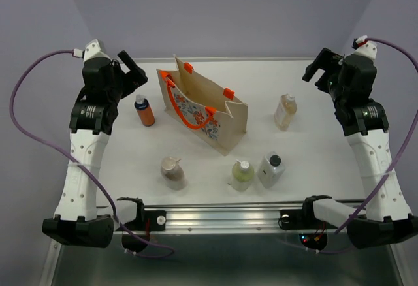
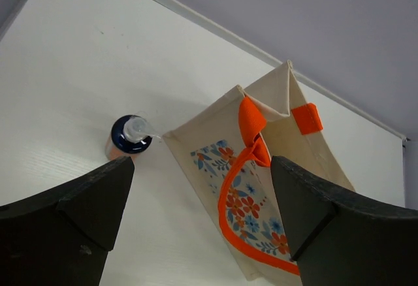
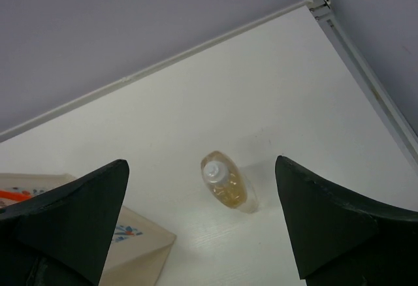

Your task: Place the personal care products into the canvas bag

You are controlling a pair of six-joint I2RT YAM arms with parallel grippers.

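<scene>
The left arm's base [image 1: 78,230] and the right arm's base [image 1: 382,230] sit at the near edge of the white table [image 1: 313,149]. Three bottles stand in a loose row just beyond them: the tan-brown bottle [image 1: 174,172] to the left, then the pale green bottle with a white cap [image 1: 242,175], with the whitish bottle with a dark cap [image 1: 271,169] just beside it. Farther back, at mid-table, the canvas bag [image 1: 230,129] stands upright and at a slant, its mouth open and its orange handles drooping over the floral side. The orange bottle with a dark blue cap [image 1: 144,111] stands near the bag's left end, and the amber bottle [image 1: 285,111] stands apart on the bag's right. All five bottles are on the table, outside the bag. The left pincer [image 1: 134,70] is raised above the table's far left, fingers spread wide and holding nothing; its wrist view frames the orange bottle and the bag's end. The right pincer [image 1: 315,69] is raised at the far right, likewise wide and empty, with the amber bottle below it in its wrist view.
</scene>
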